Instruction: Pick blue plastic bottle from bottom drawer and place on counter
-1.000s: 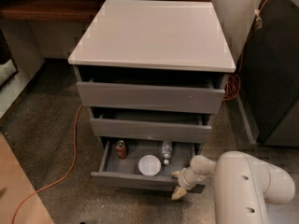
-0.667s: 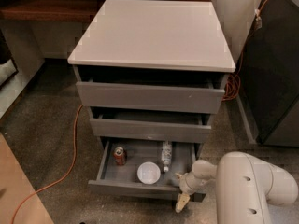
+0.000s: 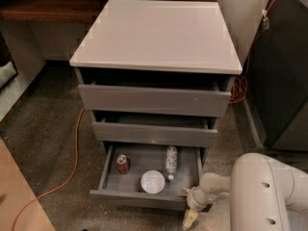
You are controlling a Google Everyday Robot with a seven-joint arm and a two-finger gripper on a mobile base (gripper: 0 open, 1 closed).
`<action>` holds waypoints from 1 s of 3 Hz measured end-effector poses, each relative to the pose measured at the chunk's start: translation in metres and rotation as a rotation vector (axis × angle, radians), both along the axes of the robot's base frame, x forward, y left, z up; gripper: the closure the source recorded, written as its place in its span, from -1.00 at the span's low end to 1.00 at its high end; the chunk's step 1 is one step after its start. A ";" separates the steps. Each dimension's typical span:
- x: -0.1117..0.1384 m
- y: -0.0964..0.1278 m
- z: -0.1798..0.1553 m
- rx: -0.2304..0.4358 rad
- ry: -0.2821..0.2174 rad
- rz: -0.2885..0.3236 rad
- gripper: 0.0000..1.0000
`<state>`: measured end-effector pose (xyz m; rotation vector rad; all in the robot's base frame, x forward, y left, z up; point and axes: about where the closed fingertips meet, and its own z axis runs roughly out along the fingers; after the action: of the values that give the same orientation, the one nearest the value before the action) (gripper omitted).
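The blue plastic bottle (image 3: pixel 171 161) lies lengthwise in the open bottom drawer (image 3: pixel 139 198), right of centre, cap toward the front. A red soda can (image 3: pixel 122 163) and a white round bowl (image 3: pixel 152 181) lie in the same drawer. The glossy white counter (image 3: pixel 159 35) tops the grey cabinet and is bare. My gripper (image 3: pixel 189 219) hangs at the drawer's front right corner, astride the drawer front, pointing down, holding nothing. It is in front and to the right of the bottle.
An orange cable (image 3: pixel 72 162) runs across the speckled floor left of the cabinet. A dark cabinet (image 3: pixel 284 71) stands to the right with a coiled orange cord (image 3: pixel 239 88). A dark brown wooden shelf (image 3: pixel 43 8) runs behind at left. My white arm (image 3: pixel 264 196) fills the lower right.
The bottom drawer has slid further out toward the camera, showing more of the bottle, can and bowl. My gripper has moved forward with the drawer's front corner.
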<state>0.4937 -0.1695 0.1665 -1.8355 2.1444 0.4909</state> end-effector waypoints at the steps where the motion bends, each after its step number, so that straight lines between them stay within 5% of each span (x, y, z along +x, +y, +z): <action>1: -0.001 0.012 0.025 0.015 -0.018 0.028 -1.00; 2: 0.011 0.026 0.052 0.031 -0.034 0.052 -0.95; 3: 0.027 0.033 0.064 0.040 -0.038 0.051 -0.50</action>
<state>0.5212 -0.1369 0.2308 -1.8664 2.0530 0.5028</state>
